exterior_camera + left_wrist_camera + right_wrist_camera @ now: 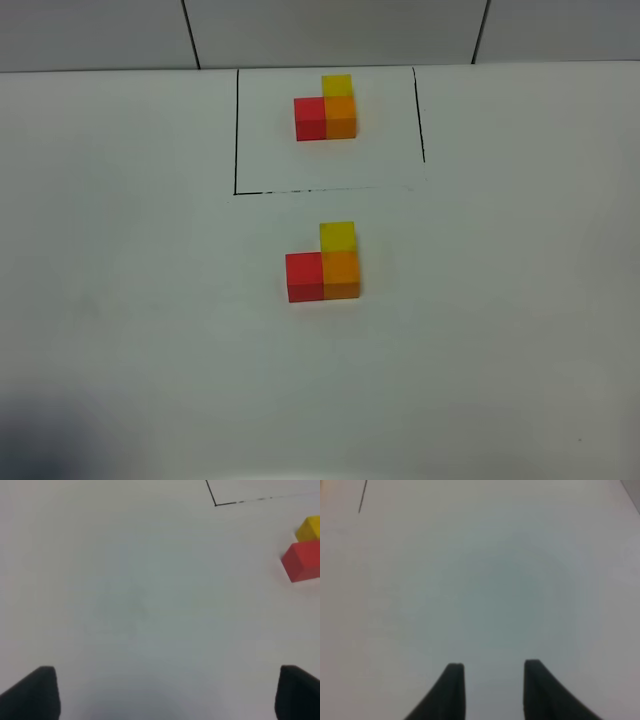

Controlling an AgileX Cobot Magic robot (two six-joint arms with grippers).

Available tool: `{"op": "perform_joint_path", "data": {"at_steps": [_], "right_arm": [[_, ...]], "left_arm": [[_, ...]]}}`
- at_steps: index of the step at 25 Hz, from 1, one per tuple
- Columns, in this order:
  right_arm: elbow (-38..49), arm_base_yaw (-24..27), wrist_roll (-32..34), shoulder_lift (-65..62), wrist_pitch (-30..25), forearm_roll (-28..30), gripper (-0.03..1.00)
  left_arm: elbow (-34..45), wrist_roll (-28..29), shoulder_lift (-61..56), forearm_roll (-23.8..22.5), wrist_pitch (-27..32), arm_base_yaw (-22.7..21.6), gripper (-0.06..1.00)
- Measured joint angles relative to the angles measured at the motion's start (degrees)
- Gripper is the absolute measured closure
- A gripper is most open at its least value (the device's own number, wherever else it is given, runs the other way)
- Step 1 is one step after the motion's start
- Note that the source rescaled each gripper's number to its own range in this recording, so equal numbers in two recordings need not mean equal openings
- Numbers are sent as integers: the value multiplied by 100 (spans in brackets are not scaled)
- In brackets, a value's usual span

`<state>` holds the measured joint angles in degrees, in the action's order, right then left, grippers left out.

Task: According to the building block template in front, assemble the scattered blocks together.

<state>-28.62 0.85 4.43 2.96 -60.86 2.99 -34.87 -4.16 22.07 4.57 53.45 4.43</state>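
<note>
The building block template (328, 110) is an L of red, orange and yellow cubes inside a thin black drawn frame (236, 130) at the back. In front of it, unframed, the red cube (304, 276), orange cube (341, 273) and yellow cube (337, 236) sit joined in the same L. The left wrist view shows the red cube (302, 560) and yellow cube (310, 528) far to one side. My left gripper (167, 692) is open wide and empty over bare table. My right gripper (494, 687) is open and empty, away from the cubes. Neither gripper shows in the exterior view.
The white table (520, 330) ends at a grey panelled wall (330, 30) behind the frame. A frame corner (215, 504) shows in the left wrist view and a frame line (362, 496) in the right wrist view. A dark shadow (45, 440) lies at the front left.
</note>
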Motion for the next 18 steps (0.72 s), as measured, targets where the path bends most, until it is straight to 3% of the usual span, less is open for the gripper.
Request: {"op": "perform_joint_path", "data": {"at_steps": [8,18], "right_arm": [[0,0,0,0,0,0,97],[0,0,0,0,0,0,97]], "left_arm": [[39,-2,-1151,33,664,0,5],[558,-7,-2014,199,577,0,11]]}}
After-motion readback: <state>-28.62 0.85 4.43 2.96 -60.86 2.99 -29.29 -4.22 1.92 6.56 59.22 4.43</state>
